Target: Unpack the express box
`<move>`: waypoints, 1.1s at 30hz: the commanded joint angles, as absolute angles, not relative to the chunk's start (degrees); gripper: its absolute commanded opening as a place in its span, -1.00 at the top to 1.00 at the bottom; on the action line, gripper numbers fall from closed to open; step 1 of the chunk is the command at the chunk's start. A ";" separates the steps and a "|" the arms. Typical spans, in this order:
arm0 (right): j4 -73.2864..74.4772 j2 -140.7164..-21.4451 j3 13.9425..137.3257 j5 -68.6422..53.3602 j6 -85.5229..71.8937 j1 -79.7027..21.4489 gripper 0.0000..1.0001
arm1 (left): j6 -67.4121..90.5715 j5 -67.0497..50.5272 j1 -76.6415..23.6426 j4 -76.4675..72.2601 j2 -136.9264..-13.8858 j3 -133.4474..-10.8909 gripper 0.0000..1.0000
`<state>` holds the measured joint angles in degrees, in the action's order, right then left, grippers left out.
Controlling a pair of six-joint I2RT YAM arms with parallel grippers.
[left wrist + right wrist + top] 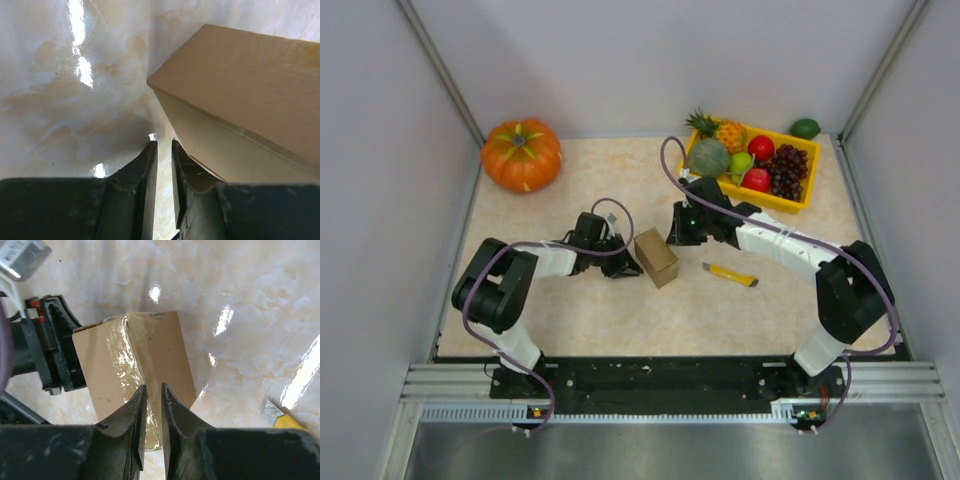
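Jaws both nearly closed, empty; express box (pixel 656 257) brown cardboard, flaps shut, seam clear-taped.

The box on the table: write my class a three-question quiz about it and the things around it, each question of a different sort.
1. True or false: clear tape runs along the top seam of the box.
2. Pick one. The yellow knife lies: A) on top of the box; B) on the table, right of the box; C) on the table, left of the box.
3. Short answer: what orange thing sits at the table's far left corner?

Key: 1 true; 2 B; 3 the pumpkin.
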<state>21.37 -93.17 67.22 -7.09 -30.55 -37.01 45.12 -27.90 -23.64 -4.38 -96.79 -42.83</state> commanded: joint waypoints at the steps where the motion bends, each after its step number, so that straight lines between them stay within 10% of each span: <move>1: 20.13 -94.22 69.70 -7.12 -30.85 -38.32 0.71 | 49.04 -31.02 -23.29 -10.98 -98.87 -44.38 0.56; 20: 16.96 -92.72 69.17 -11.60 -32.26 -43.24 0.68 | 46.23 -10.13 -19.25 12.53 -93.00 -45.79 0.58; 25: 15.91 -93.60 70.40 -14.85 -32.08 -44.29 0.49 | 48.69 11.65 -19.07 23.72 -82.13 -43.16 0.37; 33: 13.97 -95.54 72.59 -18.46 -32.61 -46.93 0.28 | 47.29 12.40 -18.90 26.63 -70.86 -41.75 0.16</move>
<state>16.78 -94.72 68.88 -16.21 -32.32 -45.28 47.99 8.64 -19.07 23.64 -75.16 -42.09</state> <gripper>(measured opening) 0.339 0.408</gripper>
